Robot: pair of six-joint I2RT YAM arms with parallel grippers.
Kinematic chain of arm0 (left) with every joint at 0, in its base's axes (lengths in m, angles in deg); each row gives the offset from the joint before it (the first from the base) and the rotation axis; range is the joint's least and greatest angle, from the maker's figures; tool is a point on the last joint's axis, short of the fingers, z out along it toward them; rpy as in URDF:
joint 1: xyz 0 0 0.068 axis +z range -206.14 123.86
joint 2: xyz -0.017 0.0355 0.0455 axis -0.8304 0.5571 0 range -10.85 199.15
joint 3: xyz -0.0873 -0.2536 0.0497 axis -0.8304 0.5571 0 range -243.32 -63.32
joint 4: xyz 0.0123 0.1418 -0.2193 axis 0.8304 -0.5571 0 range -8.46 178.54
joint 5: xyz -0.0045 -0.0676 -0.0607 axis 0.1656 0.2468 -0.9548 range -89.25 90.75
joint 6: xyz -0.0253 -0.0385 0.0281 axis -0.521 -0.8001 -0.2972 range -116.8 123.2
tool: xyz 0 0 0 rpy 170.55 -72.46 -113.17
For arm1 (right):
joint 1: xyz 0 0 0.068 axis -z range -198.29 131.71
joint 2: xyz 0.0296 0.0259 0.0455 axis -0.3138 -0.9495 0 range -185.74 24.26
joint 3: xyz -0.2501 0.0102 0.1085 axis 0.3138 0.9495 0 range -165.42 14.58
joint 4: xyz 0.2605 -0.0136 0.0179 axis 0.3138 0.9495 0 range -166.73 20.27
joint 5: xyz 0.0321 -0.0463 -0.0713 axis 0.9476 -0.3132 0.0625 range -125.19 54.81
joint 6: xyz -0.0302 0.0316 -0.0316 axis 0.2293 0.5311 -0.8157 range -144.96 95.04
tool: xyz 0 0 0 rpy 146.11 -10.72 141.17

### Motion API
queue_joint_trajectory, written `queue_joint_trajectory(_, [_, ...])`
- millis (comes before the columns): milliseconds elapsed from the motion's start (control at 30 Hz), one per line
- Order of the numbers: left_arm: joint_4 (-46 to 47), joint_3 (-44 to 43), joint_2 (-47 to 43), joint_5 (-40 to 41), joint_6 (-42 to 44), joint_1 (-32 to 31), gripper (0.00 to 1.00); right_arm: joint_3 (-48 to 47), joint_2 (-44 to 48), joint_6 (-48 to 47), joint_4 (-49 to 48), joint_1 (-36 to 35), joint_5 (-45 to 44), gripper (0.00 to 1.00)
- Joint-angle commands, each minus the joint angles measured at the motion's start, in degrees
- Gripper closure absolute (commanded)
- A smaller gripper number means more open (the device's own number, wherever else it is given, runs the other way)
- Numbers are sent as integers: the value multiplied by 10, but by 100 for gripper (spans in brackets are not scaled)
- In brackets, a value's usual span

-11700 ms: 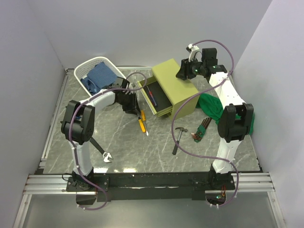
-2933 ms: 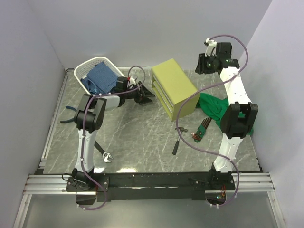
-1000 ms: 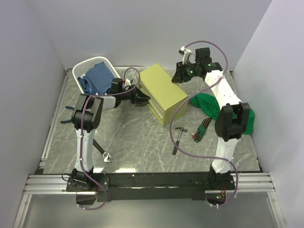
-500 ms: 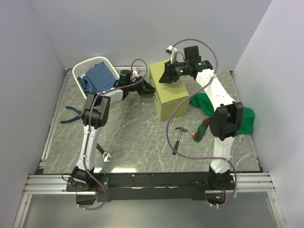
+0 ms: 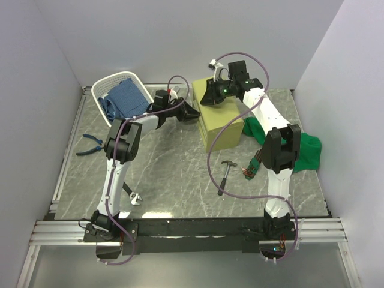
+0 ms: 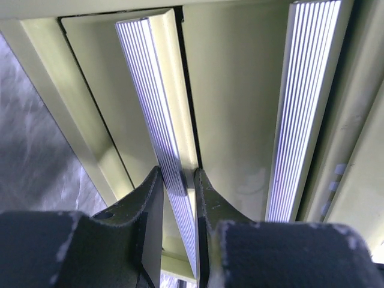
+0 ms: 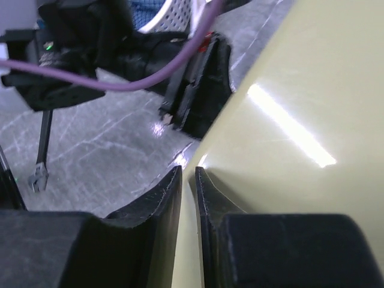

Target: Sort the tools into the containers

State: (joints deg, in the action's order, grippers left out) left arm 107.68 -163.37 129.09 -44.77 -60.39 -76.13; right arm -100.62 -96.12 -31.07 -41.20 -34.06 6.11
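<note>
The olive-green chest (image 5: 225, 120) stands mid-table with both drawers shut and its front facing left. My left gripper (image 5: 193, 113) is shut on a silver drawer handle (image 6: 157, 114); in the left wrist view its fingertips pinch the ribbed strip, gripper (image 6: 178, 174). My right gripper (image 5: 206, 101) is shut, its tips resting at the chest's top left edge (image 7: 312, 90), gripper (image 7: 188, 171). The white basket (image 5: 105, 89) holds a blue cloth (image 5: 127, 99). Pliers (image 5: 90, 144), wrench (image 5: 131, 195), hammer (image 5: 225, 174) and hex key set (image 5: 255, 165) lie on the table. No screwdrivers show.
A green cloth (image 5: 303, 150) lies at the right behind the right arm. Grey walls close in the table on three sides. The second drawer handle (image 6: 300, 108) runs beside the gripped one. My left arm's gripper also shows in the right wrist view (image 7: 198, 90).
The chest has stayed in about the same place, its front still facing the left arm. My right gripper moved left onto its top edge. My left gripper has closed on the handle. The once-open drawer is shut.
</note>
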Motion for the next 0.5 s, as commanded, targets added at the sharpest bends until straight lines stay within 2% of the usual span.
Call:
queue_joint_trajectory(0, [4,56,-78,-27,37,2,99,17,-50,27,27,31,-89,77])
queue_joint_trajectory(167, [-20,130,-133,-32,53,21,99,23,-64,14,35,49,-92,78])
queue_joint_trajectory(300, [-95,115,-142,-33,138,39,99,23,-67,5,41,53,-90,78])
queue_joint_trajectory(467, [-105,105,-142,-33,144,43,99,26,-59,-6,45,53,-96,79])
